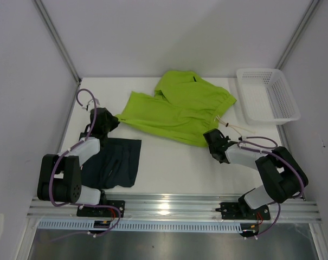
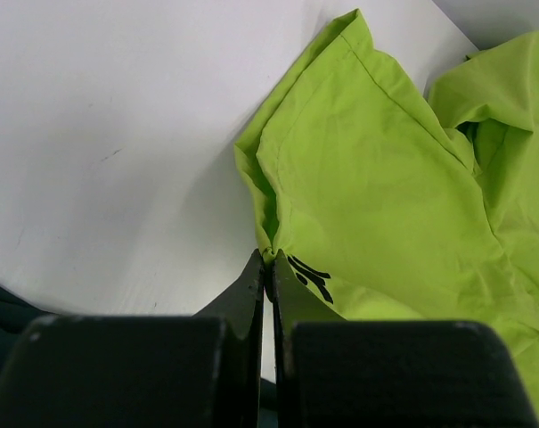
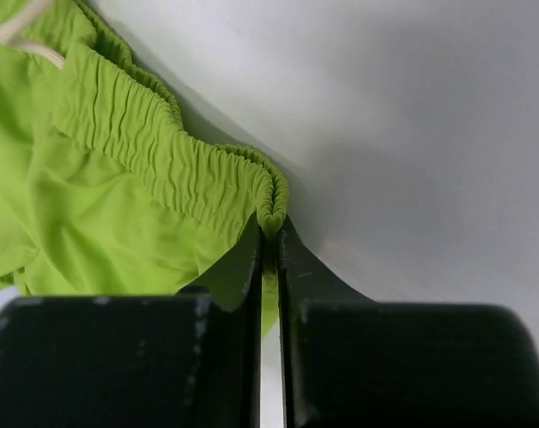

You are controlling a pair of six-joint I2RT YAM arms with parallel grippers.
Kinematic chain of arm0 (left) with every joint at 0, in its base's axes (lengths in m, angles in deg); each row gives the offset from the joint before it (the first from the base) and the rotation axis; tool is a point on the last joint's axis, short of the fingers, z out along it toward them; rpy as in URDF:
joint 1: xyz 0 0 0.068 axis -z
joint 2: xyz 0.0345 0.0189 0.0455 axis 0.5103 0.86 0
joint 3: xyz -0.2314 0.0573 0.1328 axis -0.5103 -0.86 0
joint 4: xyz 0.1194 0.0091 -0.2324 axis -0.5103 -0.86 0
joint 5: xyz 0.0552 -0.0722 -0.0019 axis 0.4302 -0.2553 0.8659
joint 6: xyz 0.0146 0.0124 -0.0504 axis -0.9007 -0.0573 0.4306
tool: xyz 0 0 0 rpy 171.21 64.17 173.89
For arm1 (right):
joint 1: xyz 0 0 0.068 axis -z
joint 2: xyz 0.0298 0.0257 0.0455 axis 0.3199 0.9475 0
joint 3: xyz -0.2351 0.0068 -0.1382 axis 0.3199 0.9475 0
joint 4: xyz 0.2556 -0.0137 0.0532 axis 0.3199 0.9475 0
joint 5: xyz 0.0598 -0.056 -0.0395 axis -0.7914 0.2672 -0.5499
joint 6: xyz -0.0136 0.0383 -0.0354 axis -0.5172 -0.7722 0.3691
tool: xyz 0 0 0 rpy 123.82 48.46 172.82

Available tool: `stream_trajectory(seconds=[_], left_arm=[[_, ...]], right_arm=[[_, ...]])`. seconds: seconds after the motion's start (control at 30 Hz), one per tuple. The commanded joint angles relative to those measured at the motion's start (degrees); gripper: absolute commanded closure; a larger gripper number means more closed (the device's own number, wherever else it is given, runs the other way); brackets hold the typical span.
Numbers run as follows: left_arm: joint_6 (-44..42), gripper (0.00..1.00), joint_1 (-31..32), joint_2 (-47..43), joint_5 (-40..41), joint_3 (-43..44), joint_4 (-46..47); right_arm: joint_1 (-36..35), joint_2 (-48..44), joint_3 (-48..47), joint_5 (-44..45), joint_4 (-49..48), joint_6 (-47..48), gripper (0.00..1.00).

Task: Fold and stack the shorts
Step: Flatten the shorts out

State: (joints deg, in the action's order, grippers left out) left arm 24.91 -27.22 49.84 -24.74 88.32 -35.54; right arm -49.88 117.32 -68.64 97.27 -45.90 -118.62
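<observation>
Fingers (image 2: 249, 299) on lime shorts (image 1: 177, 111), waistband (image 3: 180, 165) rightward

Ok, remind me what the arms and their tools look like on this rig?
Both match: left arm and right arm have black joint housings, pale grey links and looping purple cables, on black bases bolted to a silver rail. The left tool and right tool are black, with two flat tapering fingers. No markings are legible.

lime shorts (image 1: 180, 108) rumpled mid-table, navy shorts (image 1: 117, 162) near-left
</observation>
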Motion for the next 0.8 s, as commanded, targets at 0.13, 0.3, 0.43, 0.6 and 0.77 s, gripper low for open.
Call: stream_trajectory(seconds=[0.13,0.3,0.43,0.6,0.77], left_arm=[[2.7,1.00,-1.1,-3.5,-3.2,6.7,-2.9],[5.3,1.00,-1.1,-9.4,-7.3,14.8,-10.2],[6.4,1.00,-1.1,-18.5,-10.1,20.5,-14.8],[5.4,1.00,-1.1,-27.2,-10.8,31.7,-24.5],[3.9,1.00,-1.1,-33.3,-9.5,41.4,-31.0]], right_arm=[[0.3,-9.5,-7.9,8.2,12.4,6.7,1.00],[-5.2,-19.2,-20.3,15.4,28.3,12.1,1.00],[-12.4,-26.2,-29.5,21.3,33.7,18.8,1.00],[-19.0,-33.6,-39.0,20.8,31.2,31.7,1.00],[-20.1,-36.0,-44.0,12.6,27.8,38.5,1.00]])
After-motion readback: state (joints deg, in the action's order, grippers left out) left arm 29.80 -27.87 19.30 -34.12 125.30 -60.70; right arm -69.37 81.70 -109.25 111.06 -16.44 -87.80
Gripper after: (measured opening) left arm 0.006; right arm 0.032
